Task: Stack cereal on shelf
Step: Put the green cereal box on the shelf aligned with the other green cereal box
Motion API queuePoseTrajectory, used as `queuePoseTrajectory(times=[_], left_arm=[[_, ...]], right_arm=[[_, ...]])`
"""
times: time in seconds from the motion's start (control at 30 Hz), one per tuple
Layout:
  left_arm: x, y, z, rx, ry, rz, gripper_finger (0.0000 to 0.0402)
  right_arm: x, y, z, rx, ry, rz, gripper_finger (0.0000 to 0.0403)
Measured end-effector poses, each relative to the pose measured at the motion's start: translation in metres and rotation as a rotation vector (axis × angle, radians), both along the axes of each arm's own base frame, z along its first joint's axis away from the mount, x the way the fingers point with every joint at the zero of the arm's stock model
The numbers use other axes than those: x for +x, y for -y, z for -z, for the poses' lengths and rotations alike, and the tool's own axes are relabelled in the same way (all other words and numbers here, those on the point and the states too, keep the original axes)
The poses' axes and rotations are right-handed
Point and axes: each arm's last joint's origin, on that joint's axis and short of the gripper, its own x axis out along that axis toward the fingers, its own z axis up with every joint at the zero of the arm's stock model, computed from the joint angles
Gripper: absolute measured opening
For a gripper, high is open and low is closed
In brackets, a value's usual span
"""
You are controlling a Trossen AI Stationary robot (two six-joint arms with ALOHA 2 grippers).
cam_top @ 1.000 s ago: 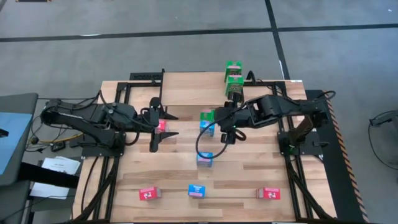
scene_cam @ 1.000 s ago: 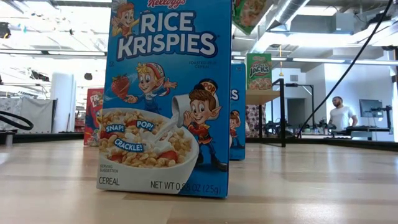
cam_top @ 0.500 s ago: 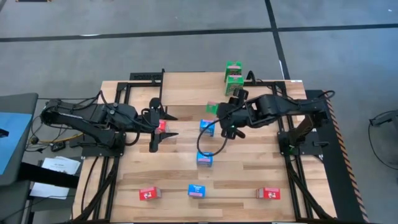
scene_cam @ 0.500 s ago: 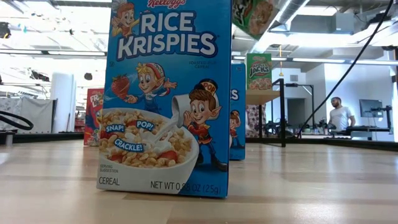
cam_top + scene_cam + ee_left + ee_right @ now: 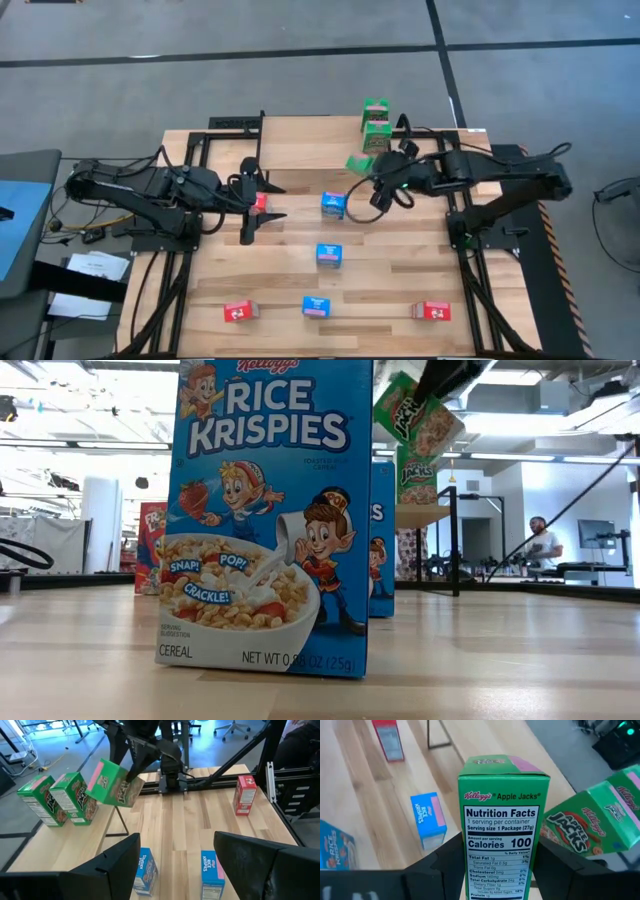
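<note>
Left gripper (image 5: 262,201): held high over the left half of the tabletop (image 5: 290,280), fingers (image 5: 112,865) spread apart with nothing between them.
Red box by the left gripper (image 5: 260,201): seen on the tabletop between the spread fingers, upright – not in contact.
Front row: a red box at front left (image 5: 238,312), a blue box at front centre (image 5: 316,306) and a red box at front right (image 5: 432,311) are set well apart along the near edge.
Centre blue boxes: one blue box mid-tabletop (image 5: 329,255) and, farther back, another blue box (image 5: 334,205) are standing on the wood; in the low view one Rice Krispies box (image 5: 270,510) fills the foreground with a second behind it.
Held green box (image 5: 360,163): an Apple Jacks box is carried tilted above the tabletop, just beside the front edge of the shelf; it is also seen in the left wrist view (image 5: 111,784) and the low view (image 5: 418,420).
Right gripper (image 5: 378,172): raised at the back centre, its fingers (image 5: 440,862) clamped on the sides of the held green box – the nutrition panel faces the wrist camera.
Shelf (image 5: 358,146): at the back of the tabletop, in the centre; its light top and a black leg are shown in the low view (image 5: 425,515).
Green boxes on the shelf: two are standing side by side, touching, upright – first green box (image 5: 375,108) and second green box (image 5: 377,130).
</note>
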Motion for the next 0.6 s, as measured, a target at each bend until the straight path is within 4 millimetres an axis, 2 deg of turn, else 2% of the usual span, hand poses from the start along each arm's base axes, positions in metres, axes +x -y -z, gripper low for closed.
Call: queuePoseTrajectory(times=[0.17,0.37,0.6], left_arm=[[0.000,0.000,0.000,0.000,0.002,0.000,0.0242],[0.000,0.000,0.000,-0.002,0.005,0.000,0.0242],[0.000,0.000,-0.001,-0.002,0.008,0.000,0.0242]], right_arm=[[-0.024,0.008,0.010,0.000,0.175,-0.013,0.0219],[-0.048,0.016,0.037,-0.019,0.355,-0.014,0.0219],[-0.068,0.019,0.054,-0.023,0.510,-0.139,0.0219]])
